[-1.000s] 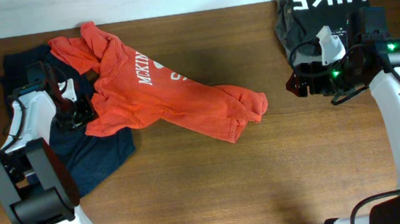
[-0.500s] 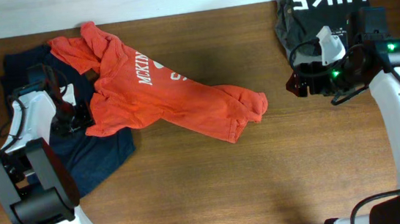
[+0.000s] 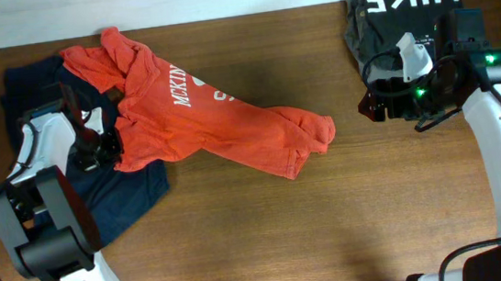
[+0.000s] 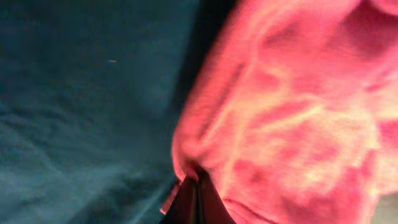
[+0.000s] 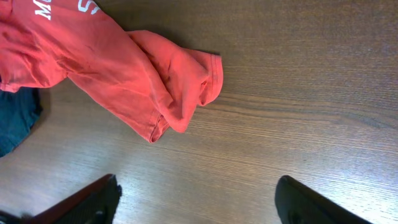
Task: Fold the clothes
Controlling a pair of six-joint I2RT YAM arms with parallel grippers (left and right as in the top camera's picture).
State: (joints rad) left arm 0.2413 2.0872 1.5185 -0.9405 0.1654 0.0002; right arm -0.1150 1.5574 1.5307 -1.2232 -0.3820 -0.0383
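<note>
The orange-red T-shirt [image 3: 202, 113] with white print lies crumpled across the left middle of the table, partly over the dark navy garment [image 3: 127, 194] at the far left. My left gripper [image 3: 108, 147] is at the shirt's left edge, its jaws shut on a fold of the orange-red fabric [image 4: 198, 180], with navy cloth [image 4: 81, 93] beneath. My right gripper [image 3: 381, 105] is open and empty above bare wood at the right. Its view [image 5: 196, 193] shows the shirt's hem end [image 5: 180, 74].
A black shirt with white NIKE lettering [image 3: 403, 1] lies folded at the back right, just behind my right arm. Bare wooden table [image 3: 331, 216] stretches across the middle and front.
My left gripper has shifted slightly toward the front and closed on the shirt's left edge. The right arm has not moved.
</note>
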